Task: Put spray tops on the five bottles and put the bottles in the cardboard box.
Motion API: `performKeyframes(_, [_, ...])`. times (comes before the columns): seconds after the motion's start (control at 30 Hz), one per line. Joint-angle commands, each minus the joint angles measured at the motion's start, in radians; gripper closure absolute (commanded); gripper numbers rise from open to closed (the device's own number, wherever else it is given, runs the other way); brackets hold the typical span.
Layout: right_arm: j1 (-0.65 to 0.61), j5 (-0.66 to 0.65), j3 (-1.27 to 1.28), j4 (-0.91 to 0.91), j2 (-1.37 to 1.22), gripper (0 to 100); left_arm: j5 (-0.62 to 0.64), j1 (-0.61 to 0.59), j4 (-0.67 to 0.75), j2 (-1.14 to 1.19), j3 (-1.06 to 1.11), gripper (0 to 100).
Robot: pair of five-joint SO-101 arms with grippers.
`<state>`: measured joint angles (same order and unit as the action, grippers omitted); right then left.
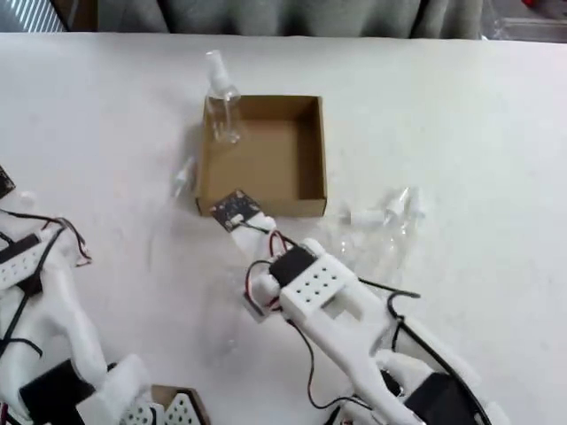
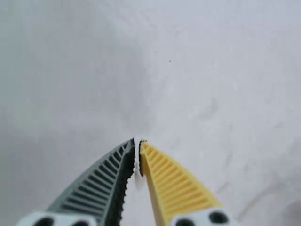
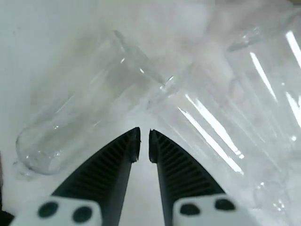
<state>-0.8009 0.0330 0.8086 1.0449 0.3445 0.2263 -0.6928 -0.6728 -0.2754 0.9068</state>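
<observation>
A clear bottle point(image 1: 224, 104) with a spray top on stands in the far left corner of the cardboard box point(image 1: 310, 150). Several spray tops point(image 1: 390, 211) and faint clear bottles point(image 1: 368, 251) lie on the table right of the box. My right gripper point(image 3: 144, 143) points down at the table with its fingers almost together and nothing between them. Just beyond its tips lie two uncapped clear bottles, one point(image 3: 80, 127) on its side and another point(image 3: 249, 89) beside it. My left gripper point(image 2: 137, 155) is shut over bare table.
One more small clear spray part point(image 1: 183, 177) lies just left of the box. The right arm point(image 1: 319, 288) stretches from the near right corner towards the box's front wall. The left arm point(image 1: 53, 354) sits folded at the near left.
</observation>
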Motion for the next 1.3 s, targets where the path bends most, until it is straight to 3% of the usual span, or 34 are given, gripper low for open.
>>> performKeyframes(0.0, [-0.007, 0.011, -0.008, -0.079, -0.054, 97.8, 0.014, -0.015, 0.014, 0.05, -0.091, 98])
performKeyframes(0.43, [-0.091, 0.003, -0.043, -0.455, -0.231, 97.8, 0.014, -0.016, 0.012, 0.088, -0.11, 98])
performKeyframes(0.7, [-0.209, 0.003, -0.224, -0.461, -0.36, 97.8, 0.014, -0.03, 0.012, 0.088, -0.109, 98])
performKeyframes(1.27, [-0.173, 0.011, -0.241, 0.156, 0.108, 98.2, 0.015, -0.059, 0.021, 0.099, -0.133, 98])
